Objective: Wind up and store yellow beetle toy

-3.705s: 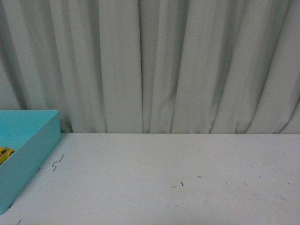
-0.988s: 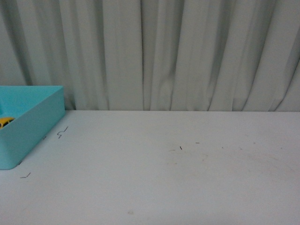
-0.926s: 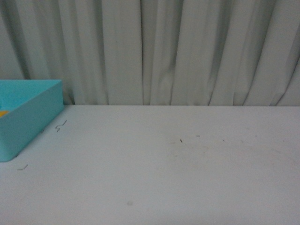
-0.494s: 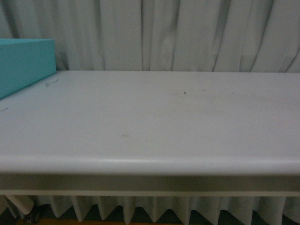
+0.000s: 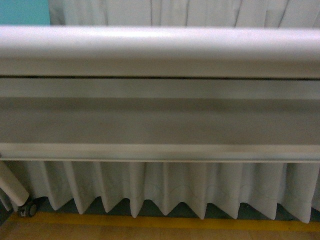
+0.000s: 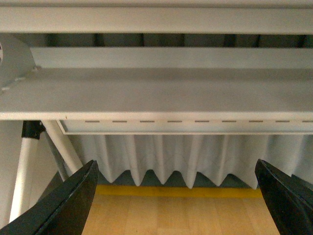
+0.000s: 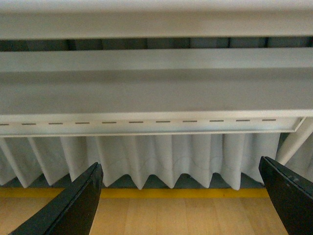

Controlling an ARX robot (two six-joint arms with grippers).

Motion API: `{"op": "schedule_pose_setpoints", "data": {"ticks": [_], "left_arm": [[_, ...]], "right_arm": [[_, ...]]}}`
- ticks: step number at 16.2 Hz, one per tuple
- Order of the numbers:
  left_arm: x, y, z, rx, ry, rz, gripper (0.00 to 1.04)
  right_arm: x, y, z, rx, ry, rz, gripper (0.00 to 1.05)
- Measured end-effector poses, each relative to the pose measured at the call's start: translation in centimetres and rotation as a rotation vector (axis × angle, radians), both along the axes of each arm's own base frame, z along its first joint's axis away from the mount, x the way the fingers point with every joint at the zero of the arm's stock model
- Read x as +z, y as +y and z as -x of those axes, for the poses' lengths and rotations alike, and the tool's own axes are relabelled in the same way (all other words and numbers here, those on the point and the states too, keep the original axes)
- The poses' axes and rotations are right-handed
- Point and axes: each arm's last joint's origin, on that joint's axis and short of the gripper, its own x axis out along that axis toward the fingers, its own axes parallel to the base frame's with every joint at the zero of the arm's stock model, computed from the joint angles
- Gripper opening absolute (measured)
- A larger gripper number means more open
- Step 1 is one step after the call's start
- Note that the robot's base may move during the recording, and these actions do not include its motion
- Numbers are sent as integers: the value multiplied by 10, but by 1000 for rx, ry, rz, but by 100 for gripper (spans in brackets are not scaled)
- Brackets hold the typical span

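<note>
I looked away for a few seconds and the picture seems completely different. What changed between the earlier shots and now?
The front view has dropped: earlier it looked down on the tabletop, now it faces the table's rounded front edge and the curtain below. The yellow toy car is out of sight; only a corner of the turquoise box shows. Both grippers, left and right, hang open and empty below the table.

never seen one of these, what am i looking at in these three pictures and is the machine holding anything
This is a two-armed robot, seen through three cameras. The front view looks from its body at the rounded table edge; a corner of a turquoise box peeks above it, and the tabletop itself is out of sight. The other two pictures come from cameras on each wrist, aimed under the table at the pleated curtain and wooden floor. The dark shapes at each side are the claw's fingers: the left claw and right claw are both spread wide, holding nothing. No toy is visible.
</note>
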Motion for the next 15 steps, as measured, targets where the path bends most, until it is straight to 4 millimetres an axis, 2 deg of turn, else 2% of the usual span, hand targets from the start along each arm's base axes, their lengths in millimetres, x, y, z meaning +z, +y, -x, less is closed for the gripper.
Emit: {"op": "schedule_pose_setpoints", "data": {"ticks": [15], "left_arm": [[0,0,0,0,1,0,98]], "right_arm": [[0,0,0,0,1,0,98]]}}
